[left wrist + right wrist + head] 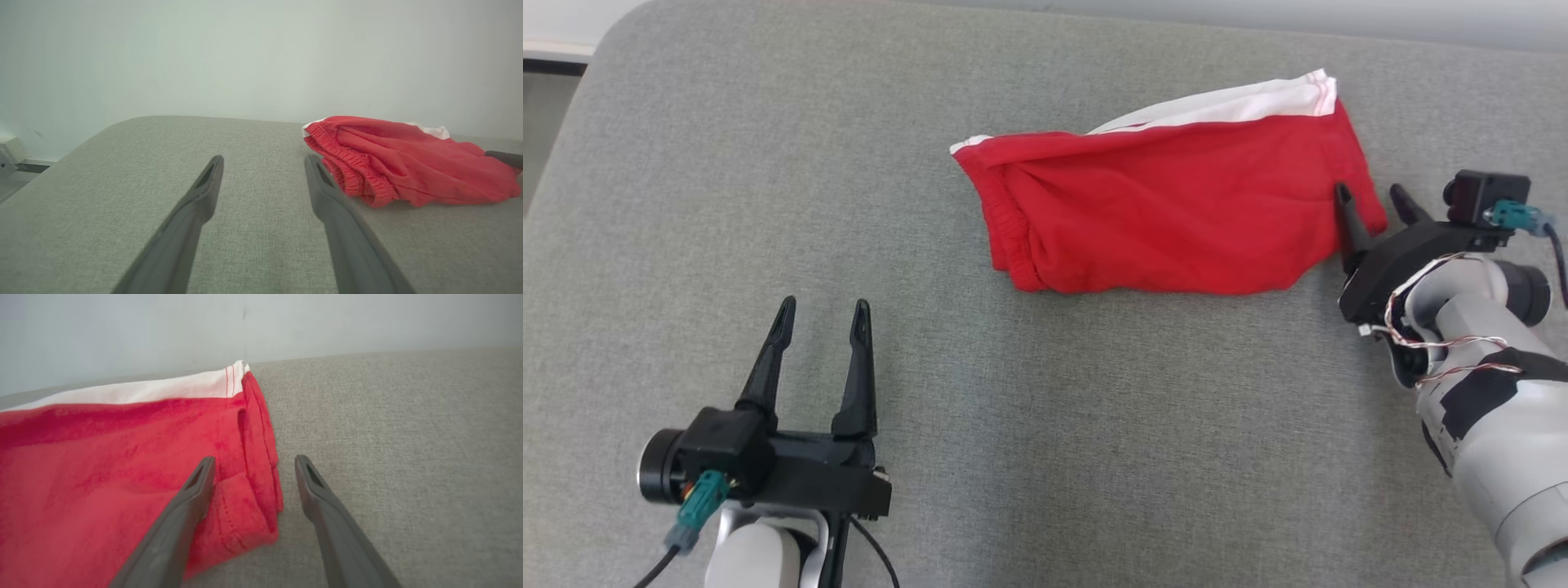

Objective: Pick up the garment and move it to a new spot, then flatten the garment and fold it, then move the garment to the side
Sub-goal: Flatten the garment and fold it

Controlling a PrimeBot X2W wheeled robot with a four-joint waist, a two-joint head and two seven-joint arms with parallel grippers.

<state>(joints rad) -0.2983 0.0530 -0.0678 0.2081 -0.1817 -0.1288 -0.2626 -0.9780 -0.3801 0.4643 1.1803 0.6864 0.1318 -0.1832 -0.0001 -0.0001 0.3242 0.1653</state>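
Flagging risks, biggest item first.

The grey pad (1045, 457) has a soft weave, so a claw tip that comes in low can dig in and drag the cover along with the cloth. Its far edge runs close behind the load, and an overshoot on the move could drop the cloth off the back.

The red shorts (1168, 220) lie a little right of centre on the pad, roughly doubled over and bunched at the left end.
- Several layers are stacked, so an edge pinch likely catches the top layer only and the rest peels open on the lift.
- If it takes every layer instead, flattening gets harder.

The right claw (1370, 192) is wide open and holds nothing. It straddles the right hem of the shorts, with one finger over red cloth and the other over bare pad just beside the edge.
- The bite looks shallow from here, and a thin grip on the hem could slip out mid-move.
- A one-corner lift also lets the shorts swing and land crumpled.

The left claw (823, 304) is wide open and empty, near-left, well apart from the shorts. It's too far off to support the other end.

The elastic waistband (347, 171) at the left end drags if the right arm lifts alone. The white band (1258, 98) on the far edge may flip under.
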